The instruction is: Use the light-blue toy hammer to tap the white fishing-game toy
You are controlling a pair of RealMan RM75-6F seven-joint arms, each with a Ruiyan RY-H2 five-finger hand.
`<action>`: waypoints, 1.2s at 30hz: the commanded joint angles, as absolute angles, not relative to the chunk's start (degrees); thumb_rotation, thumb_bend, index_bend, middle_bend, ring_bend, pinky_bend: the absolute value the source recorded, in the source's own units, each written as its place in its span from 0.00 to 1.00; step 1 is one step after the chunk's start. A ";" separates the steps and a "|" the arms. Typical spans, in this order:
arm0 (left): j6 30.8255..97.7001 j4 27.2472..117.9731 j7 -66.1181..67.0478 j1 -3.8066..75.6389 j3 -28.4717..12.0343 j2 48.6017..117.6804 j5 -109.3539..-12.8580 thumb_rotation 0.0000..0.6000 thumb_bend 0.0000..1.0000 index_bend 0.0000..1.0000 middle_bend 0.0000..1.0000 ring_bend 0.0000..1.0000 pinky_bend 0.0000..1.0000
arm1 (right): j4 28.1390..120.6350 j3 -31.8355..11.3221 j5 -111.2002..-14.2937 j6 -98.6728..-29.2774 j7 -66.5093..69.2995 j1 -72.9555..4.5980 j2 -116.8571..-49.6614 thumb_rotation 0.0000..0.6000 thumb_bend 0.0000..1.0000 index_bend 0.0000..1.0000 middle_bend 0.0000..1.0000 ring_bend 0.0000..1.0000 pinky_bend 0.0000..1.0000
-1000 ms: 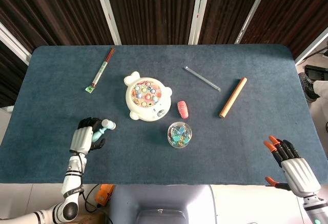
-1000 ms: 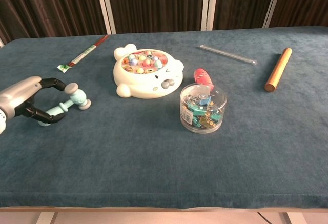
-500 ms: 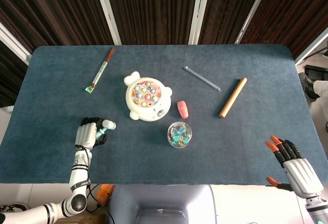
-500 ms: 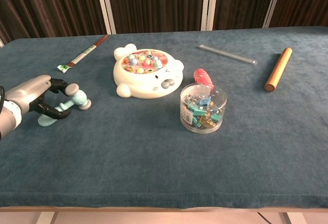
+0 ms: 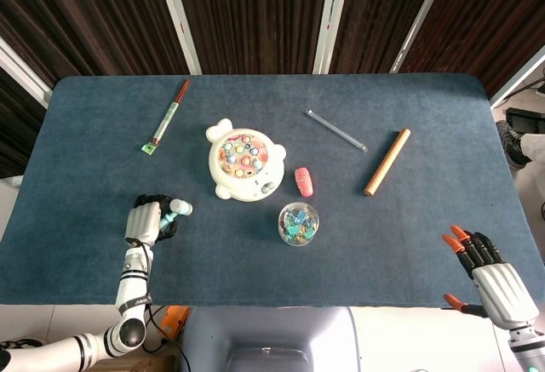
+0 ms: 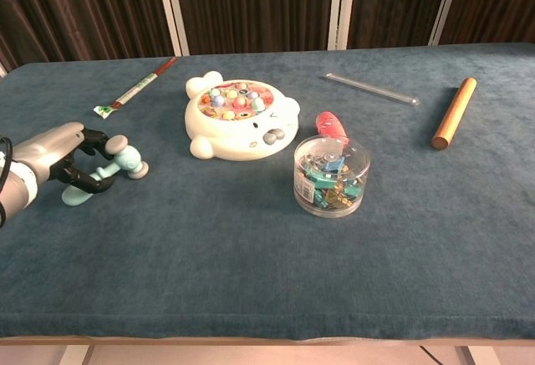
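Observation:
The white fishing-game toy (image 5: 245,163) (image 6: 241,119) lies left of the table's middle, with coloured fish in its round top. The light-blue toy hammer (image 5: 176,209) (image 6: 119,163) lies on the cloth to its front left, head pointing toward the toy. My left hand (image 5: 146,221) (image 6: 58,160) is at the hammer, its dark fingers curled round the handle. The handle's end sticks out below the fingers in the chest view. My right hand (image 5: 490,274) hovers off the table's front right corner, fingers spread and holding nothing; only the head view shows it.
A clear jar of clips (image 5: 298,223) (image 6: 331,175) stands in front of the toy, with a pink item (image 5: 303,180) (image 6: 330,124) behind it. A wooden stick (image 5: 387,161) (image 6: 454,112) and a clear tube (image 5: 336,130) (image 6: 372,88) lie right. Wrapped chopsticks (image 5: 167,117) (image 6: 138,87) lie far left.
My left hand has slid slightly toward the hammer and its fingers have closed tighter round the handle. The hammer stays on the cloth. The right hand has stayed at about the same height.

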State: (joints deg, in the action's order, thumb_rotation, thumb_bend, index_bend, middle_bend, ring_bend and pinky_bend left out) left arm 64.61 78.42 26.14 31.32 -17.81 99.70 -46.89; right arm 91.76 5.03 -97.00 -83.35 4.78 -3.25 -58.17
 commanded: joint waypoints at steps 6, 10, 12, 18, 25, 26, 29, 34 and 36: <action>64.72 78.04 26.42 31.63 -17.61 99.58 -45.66 1.00 0.39 0.38 0.28 0.20 0.13 | 91.75 5.05 -97.06 -83.61 4.88 -3.15 -58.11 1.00 0.32 0.00 0.00 0.00 0.00; 64.39 77.91 26.15 31.86 -17.62 99.47 -45.13 1.00 0.39 0.38 0.29 0.21 0.13 | 91.72 5.12 -97.10 -83.30 4.66 -3.25 -58.20 1.00 0.32 0.00 0.00 0.00 0.00; 64.40 78.02 25.94 31.96 -17.61 99.40 -45.25 1.00 0.39 0.39 0.29 0.21 0.13 | 91.73 5.08 -97.01 -83.30 4.64 -3.25 -58.22 1.00 0.32 0.00 0.00 0.00 0.00; 64.27 78.08 25.43 32.34 -17.61 99.33 -45.21 1.00 0.39 0.40 0.30 0.22 0.13 | 91.78 5.06 -96.96 -83.29 4.61 -3.27 -58.20 1.00 0.32 0.00 0.00 0.00 0.00; 64.50 77.61 25.24 32.55 -17.40 99.52 -44.96 1.00 0.40 0.41 0.32 0.24 0.14 | 91.75 5.09 -97.01 -83.42 4.68 -3.21 -58.17 1.00 0.32 0.00 0.00 0.00 0.00; 64.44 77.58 25.23 32.56 -17.37 99.51 -44.83 1.00 0.40 0.42 0.32 0.25 0.15 | 91.74 5.09 -97.01 -83.43 4.70 -3.20 -58.17 1.00 0.32 0.00 0.00 0.00 0.00; 64.47 77.49 25.18 32.60 -17.24 99.54 -44.73 1.00 0.41 0.43 0.34 0.26 0.15 | 91.73 5.07 -96.96 -83.42 4.62 -3.19 -58.20 1.00 0.32 0.00 0.00 0.00 0.00; 64.53 77.27 25.39 32.68 -16.89 99.67 -44.56 1.00 0.42 0.45 0.35 0.28 0.15 | 91.74 5.08 -97.00 -83.46 4.60 -3.19 -58.22 1.00 0.32 0.00 0.00 0.00 0.00; 64.51 77.20 25.48 32.69 -16.84 99.71 -44.32 1.00 0.43 0.46 0.36 0.29 0.16 | 91.73 5.11 -97.02 -83.48 4.61 -3.16 -58.20 1.00 0.32 0.00 0.00 0.00 0.00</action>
